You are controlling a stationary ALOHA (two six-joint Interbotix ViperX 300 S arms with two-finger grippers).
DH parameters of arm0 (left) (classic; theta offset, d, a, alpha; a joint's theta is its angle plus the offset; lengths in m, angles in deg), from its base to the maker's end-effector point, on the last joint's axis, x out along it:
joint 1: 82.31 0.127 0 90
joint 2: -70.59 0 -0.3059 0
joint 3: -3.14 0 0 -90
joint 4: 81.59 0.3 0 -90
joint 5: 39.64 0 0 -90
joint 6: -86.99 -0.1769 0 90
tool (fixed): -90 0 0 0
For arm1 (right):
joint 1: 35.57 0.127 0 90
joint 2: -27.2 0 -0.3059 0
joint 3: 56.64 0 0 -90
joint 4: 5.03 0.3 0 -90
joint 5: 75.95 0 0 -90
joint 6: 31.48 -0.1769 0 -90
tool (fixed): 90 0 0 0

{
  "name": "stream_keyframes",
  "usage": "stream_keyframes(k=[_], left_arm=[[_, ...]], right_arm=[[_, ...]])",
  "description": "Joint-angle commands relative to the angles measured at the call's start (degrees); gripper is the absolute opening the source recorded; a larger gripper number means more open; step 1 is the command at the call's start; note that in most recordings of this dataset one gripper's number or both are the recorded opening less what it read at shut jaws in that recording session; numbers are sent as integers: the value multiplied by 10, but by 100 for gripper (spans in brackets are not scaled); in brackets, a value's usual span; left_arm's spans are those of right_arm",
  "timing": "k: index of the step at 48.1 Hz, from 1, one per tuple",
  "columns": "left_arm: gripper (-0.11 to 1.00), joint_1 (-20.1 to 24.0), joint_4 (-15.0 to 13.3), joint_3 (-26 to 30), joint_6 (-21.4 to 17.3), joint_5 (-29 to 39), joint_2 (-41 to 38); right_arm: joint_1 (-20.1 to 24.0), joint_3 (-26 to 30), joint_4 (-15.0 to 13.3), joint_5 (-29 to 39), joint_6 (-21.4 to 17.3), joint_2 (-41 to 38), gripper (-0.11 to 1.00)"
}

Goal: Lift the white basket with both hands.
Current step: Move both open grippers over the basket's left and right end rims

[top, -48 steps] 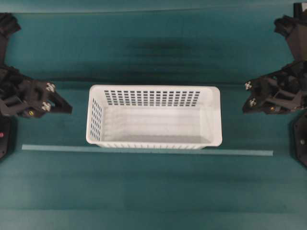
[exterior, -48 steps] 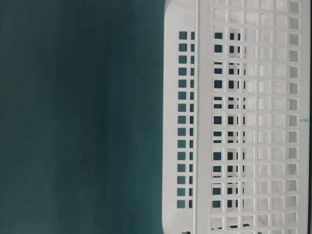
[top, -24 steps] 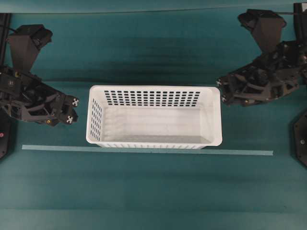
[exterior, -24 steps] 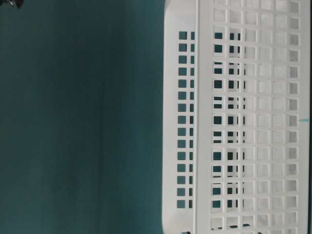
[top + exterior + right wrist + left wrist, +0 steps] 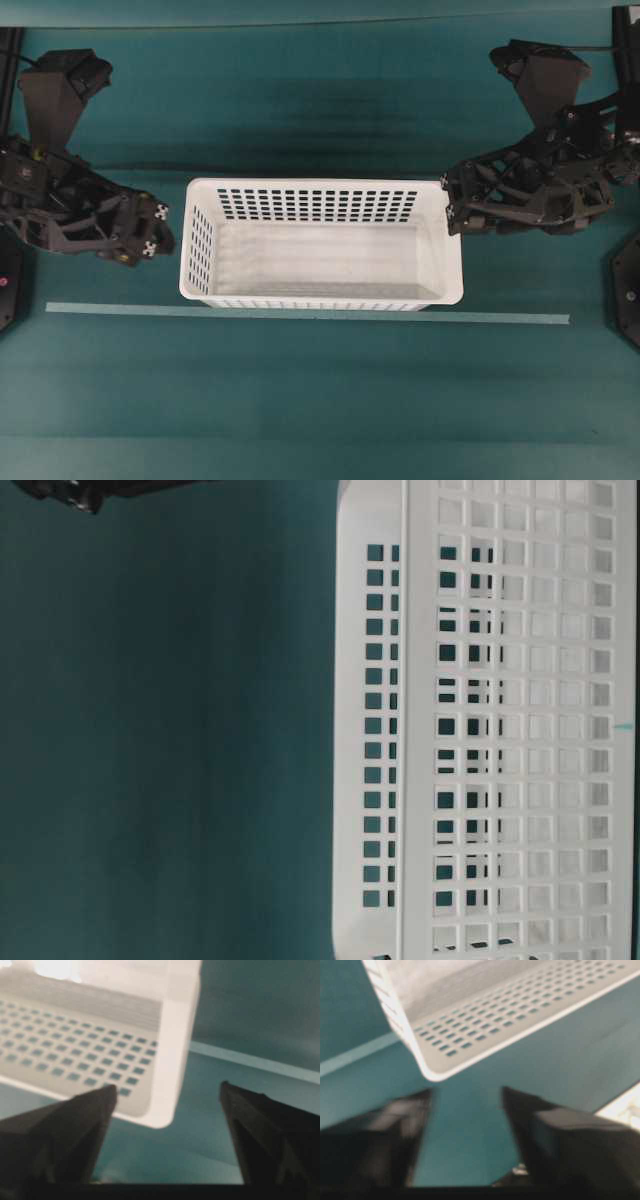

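Surface: teal cloth-covered table [image 5: 320, 400], flat and plain, with a thin pale strip [image 5: 300, 314] lying along the near side of the basket.
Left jaws: black skeletal left gripper [image 5: 153, 228] stands with its fingers spread wide and nothing between them; in the left wrist view teal cloth shows in the gap, and the basket's corner lies just ahead.
Right jaws: black skeletal right gripper [image 5: 452, 206] is likewise spread wide and empty; from overhead its tips are at the basket's right end, by the far corner of the rim. Whether they touch it I cannot tell.
Basket position: large rectangular white plastic basket [image 5: 320, 243] with perforated walls sits flat on the table between the two grippers, long side across the overhead view, nothing inside.
Likely weight: light, judging by thin walls and an empty floor.
Likely stiffness: fairly rigid at the rounded rim, probably springy in the holed walls, so a squeeze on one wall may flex it.
Likely slip: smooth plastic, probably slick under hard fingers.
Where to hold: the rolled rim at the middle of each short end, one finger inside and one outside.
Risk: uneven holds could tip the basket.
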Motion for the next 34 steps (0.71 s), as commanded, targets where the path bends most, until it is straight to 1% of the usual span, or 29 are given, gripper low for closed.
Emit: stream_keyframes(k=[1, 3, 5, 11, 20, 24, 29, 34], left_arm=[[81, 6, 2, 6, 3, -3, -25], [90, 6, 2, 7, 4, -5, -34], [95, 7, 2, 9, 4, -6, -43], [92, 11, 2, 8, 5, -13, -72], [93, 36, 2, -4, 0, -25, -100], [92, 42, 4, -18, 0, -34, -103], [93, 44, 5, -41, 3, -46, -101], [93, 49, 5, -62, 7, -69, -102]], right_arm=[[3, 0, -10, -10, -21, -17, 88], [5, -3, -17, -14, -35, -19, 87], [9, -6, -26, -21, -54, -22, 87], [24, -11, -47, -34, -96, -33, 87], [48, -11, -89, -42, -151, -67, 87], [52, -11, -98, -55, -164, -80, 87], [53, -11, -101, -73, -175, -93, 87], [53, -13, -102, -76, -180, -105, 87]])
